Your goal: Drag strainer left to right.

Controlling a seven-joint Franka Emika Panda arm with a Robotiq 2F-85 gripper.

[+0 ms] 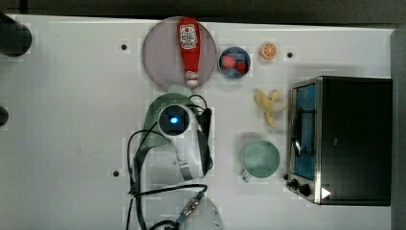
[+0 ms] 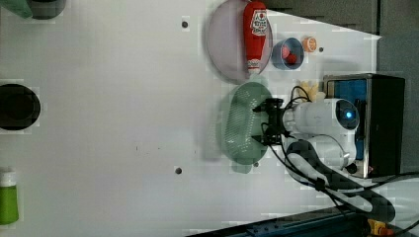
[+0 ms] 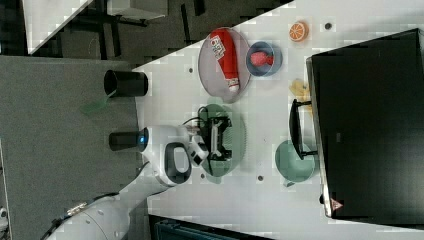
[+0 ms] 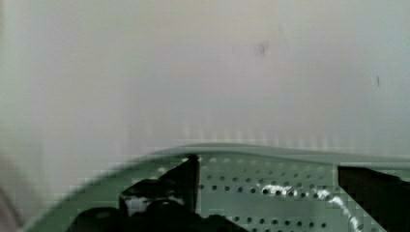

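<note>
The strainer is a large pale mint-green oval colander with a perforated bowl. It lies on the white table just below the lilac plate in the top view, and my arm covers most of it there. My gripper points down into its bowl and is open, with both fingers spread wide over the holes. In the right view the gripper sits over the strainer. The wrist view has two dark fingertips inside the bowl, just behind the rim. Nothing is between the fingers.
A ketchup bottle lies on the plate. Toward the top view's right are a blue bowl, an orange half, a banana, a teal mug and a toaster oven. Two black cups stand toward the top view's left.
</note>
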